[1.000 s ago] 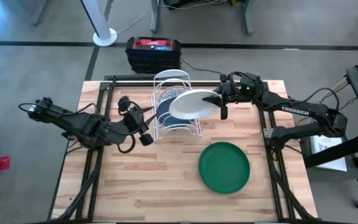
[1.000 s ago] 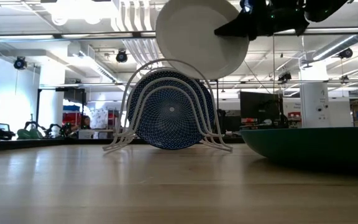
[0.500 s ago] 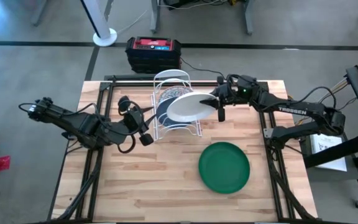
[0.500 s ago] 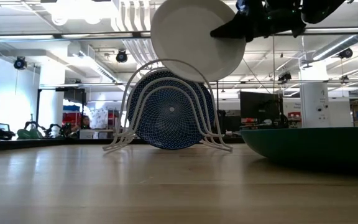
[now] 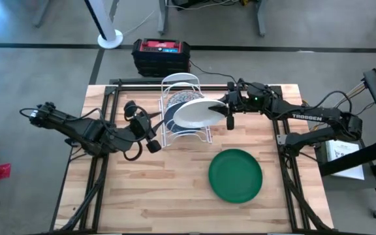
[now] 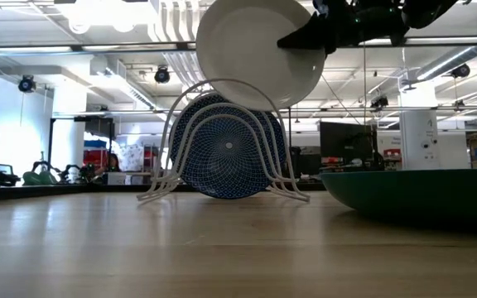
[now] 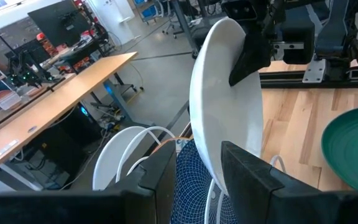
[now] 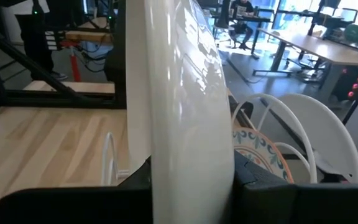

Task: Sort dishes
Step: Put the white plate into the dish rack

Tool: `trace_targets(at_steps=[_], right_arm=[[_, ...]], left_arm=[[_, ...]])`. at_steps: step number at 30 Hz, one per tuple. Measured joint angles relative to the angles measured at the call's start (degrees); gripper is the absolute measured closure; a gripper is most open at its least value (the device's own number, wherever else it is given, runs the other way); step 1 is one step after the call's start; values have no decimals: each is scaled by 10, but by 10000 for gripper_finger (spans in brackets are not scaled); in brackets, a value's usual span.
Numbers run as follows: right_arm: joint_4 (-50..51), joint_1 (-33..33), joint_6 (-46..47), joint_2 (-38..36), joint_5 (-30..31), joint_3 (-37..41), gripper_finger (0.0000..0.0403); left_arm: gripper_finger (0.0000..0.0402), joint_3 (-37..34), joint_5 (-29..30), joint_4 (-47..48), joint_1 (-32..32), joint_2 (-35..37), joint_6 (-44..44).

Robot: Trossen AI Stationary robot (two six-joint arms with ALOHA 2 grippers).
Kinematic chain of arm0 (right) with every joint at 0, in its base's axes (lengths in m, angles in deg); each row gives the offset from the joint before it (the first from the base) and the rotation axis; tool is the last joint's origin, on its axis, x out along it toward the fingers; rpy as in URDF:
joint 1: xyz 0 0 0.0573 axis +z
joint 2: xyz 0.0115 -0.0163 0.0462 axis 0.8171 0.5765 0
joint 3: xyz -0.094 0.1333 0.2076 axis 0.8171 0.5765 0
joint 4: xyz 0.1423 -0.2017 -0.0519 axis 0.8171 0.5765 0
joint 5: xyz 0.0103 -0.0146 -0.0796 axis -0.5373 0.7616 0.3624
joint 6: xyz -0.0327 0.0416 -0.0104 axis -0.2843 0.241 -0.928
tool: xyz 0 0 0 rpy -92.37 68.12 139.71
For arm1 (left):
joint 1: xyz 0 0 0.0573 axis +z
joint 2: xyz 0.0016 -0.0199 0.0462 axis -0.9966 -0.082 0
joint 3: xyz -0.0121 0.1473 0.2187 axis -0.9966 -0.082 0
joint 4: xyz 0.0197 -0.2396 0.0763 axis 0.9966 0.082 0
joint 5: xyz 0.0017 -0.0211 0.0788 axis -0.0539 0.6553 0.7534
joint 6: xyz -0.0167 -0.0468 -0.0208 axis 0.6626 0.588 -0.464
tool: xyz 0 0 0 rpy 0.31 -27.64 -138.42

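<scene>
right gripper (image 5: 230,108) clamped on white dish (image 5: 196,113) rim, held above rack (image 5: 183,124) | left gripper (image 5: 150,138) beside rack, slightly parted, empty | dish: rigid, glossy, slippery, breakable; keep rim pinch

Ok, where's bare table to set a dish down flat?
Bare wood lies in front of the white wire rack, left of the solid green dish, and along the near edge. It is crowded at the rack, where the right claw holds the plain white dish.
</scene>
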Motion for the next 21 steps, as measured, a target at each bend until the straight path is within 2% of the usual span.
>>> trace_targets(at_steps=[21], right_arm=[[14,21,5,1,31,1,348]], left_arm=[[285,0,0,0,0,0,8]])
